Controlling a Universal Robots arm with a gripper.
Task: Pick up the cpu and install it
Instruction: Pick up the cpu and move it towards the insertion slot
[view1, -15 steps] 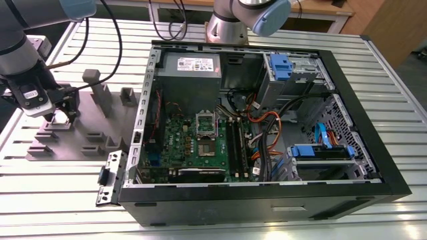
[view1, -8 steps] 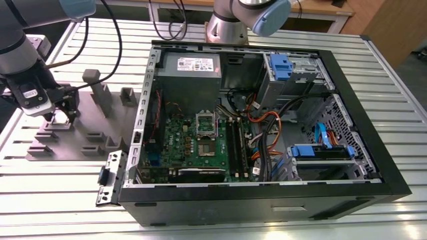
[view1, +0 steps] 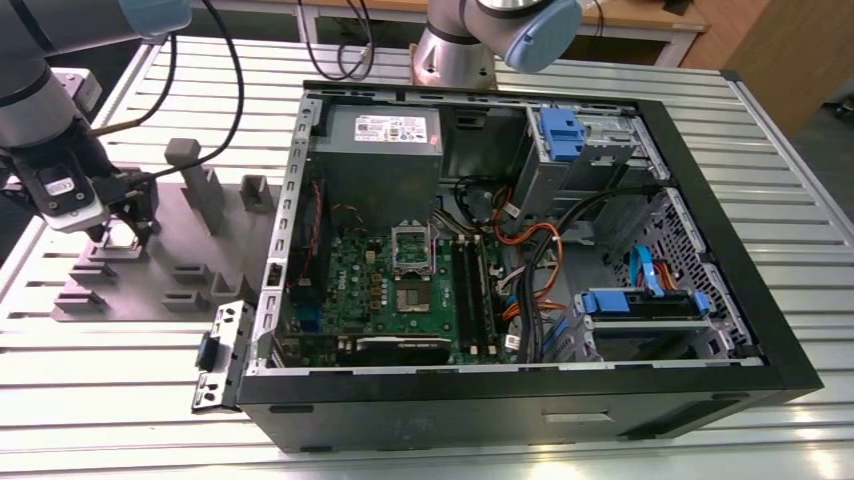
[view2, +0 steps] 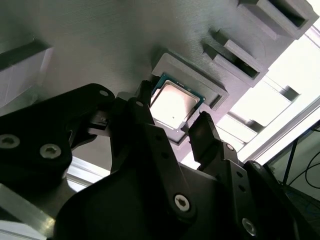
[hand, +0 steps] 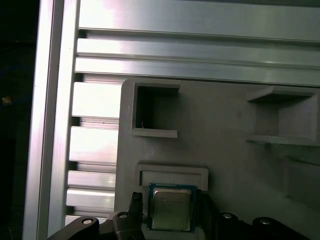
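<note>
The cpu, a small square chip with a pale metal top and green rim, lies flat in a shallow recess of the grey plastic holder block. My gripper is low over it and open. One black finger stands on one side of the chip and the other finger on the opposite side, both close to its edges. In the exterior view the gripper is at that view's left, over the holder block, well away from the green motherboard and its silver socket frame.
The open black computer case sits in the middle of the slatted aluminium table, with cables, drive bays and a power supply inside. Upright grey posts rise from the holder block near the gripper. A second arm's base stands behind the case.
</note>
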